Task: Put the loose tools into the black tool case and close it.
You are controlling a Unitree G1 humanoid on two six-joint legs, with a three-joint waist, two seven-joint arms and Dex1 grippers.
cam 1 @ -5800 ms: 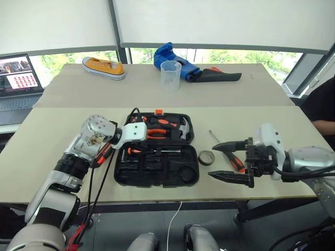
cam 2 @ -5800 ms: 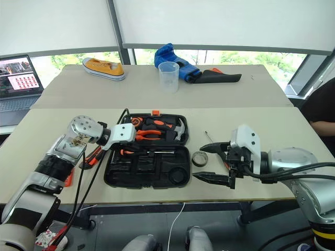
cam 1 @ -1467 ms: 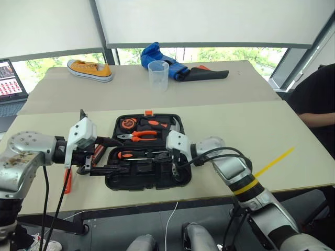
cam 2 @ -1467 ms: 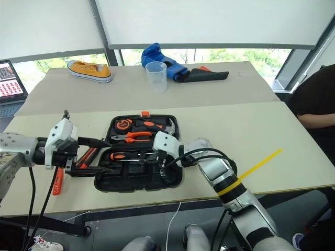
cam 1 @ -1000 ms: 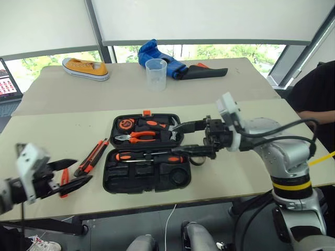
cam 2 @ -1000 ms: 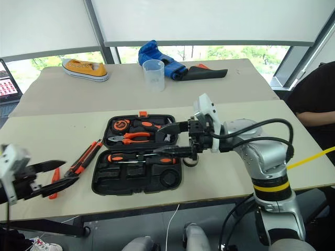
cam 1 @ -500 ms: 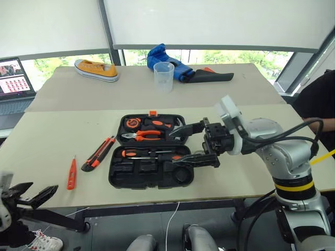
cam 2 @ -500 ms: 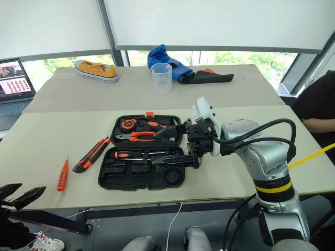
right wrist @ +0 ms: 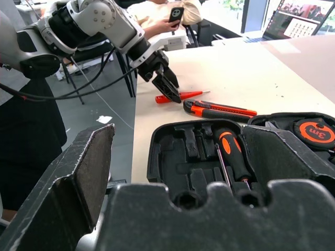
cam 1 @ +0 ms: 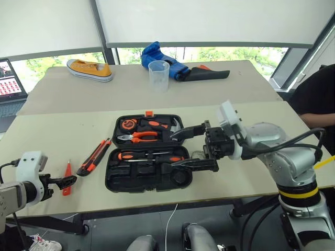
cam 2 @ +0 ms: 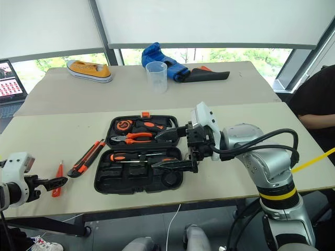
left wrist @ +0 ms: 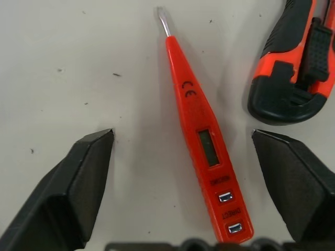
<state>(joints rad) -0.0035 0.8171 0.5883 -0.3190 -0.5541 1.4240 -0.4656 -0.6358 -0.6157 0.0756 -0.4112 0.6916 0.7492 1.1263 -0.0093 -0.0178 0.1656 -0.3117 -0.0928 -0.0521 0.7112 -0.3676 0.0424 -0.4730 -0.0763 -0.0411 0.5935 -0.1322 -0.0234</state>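
Observation:
The black tool case (cam 1: 137, 180) lies open in the middle of the near table. Two orange-and-black screwdrivers (cam 1: 151, 156) rest in its near half. Left of it lie the utility knife (cam 1: 94, 157) and the slim orange tester screwdriver (left wrist: 201, 130). My left gripper (left wrist: 180, 135) stands open low over the tester's handle end, one finger on each side of it, with the knife (left wrist: 293, 68) just beyond. My right gripper (cam 1: 167, 151) hovers open and empty over the right end of the case. A small dark ring (cam 1: 195, 155) peeks out behind it at the case's right edge.
The case's far half holds a tape measure (cam 1: 127, 123), pliers (cam 1: 138, 137) and a hammer. On the far table sit a yellow shoe (cam 1: 89, 69), a clear cup (cam 1: 158, 76) and a blue glove (cam 1: 159, 54) on black cloth. A laptop (cam 1: 10, 78) stands far left. A person (cam 1: 314, 89) sits at right.
My left gripper has come up from below the table's front edge and now sits over the tester. The right gripper stays over the case. The camera view has shifted a little.

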